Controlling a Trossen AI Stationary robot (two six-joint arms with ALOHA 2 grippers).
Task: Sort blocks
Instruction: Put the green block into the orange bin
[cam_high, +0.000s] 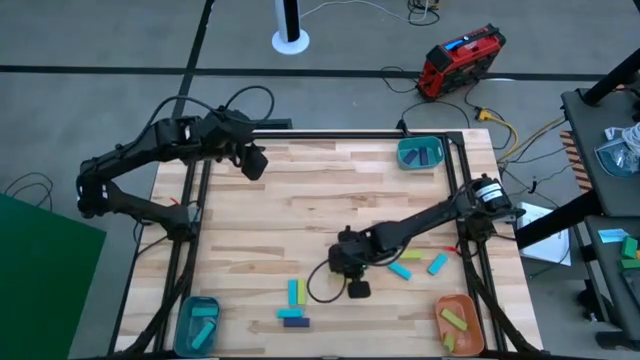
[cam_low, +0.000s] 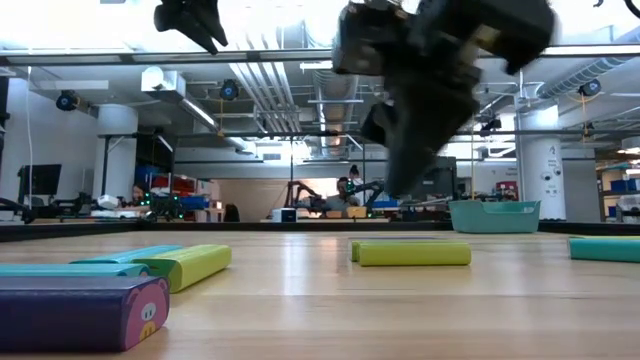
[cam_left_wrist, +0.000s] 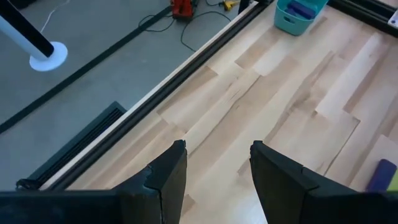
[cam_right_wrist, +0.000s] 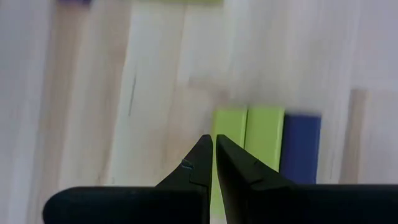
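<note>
Two dark arms are working over a wooden table (cam_high: 300, 200). The right gripper (cam_high: 357, 289) is hanging low above the near middle of the table, its fingers (cam_right_wrist: 205, 163) pressed together with nothing between them. Just beyond its tips, in the right wrist view, a yellow-green block (cam_right_wrist: 249, 134) and a purple block (cam_right_wrist: 301, 146) are lying side by side, touching. The left gripper (cam_high: 254, 164) is waiting above the far left part of the table, its fingers (cam_left_wrist: 171, 171) standing apart and empty.

Loose blocks are lying across the near half of the table: a cyan block (cam_high: 438, 263) and a second cyan block (cam_high: 400, 271) to the right of the right gripper, and a small cluster (cam_high: 293, 305) of cyan, yellow-green and purple bars to its left. A teal bowl (cam_high: 420, 153) at the far right corner is holding two purple bars. Another teal bowl (cam_high: 197, 322) at the near left corner is holding cyan bars, and an orange bowl (cam_high: 459, 320) at the near right corner is holding yellow-green bars.
</note>
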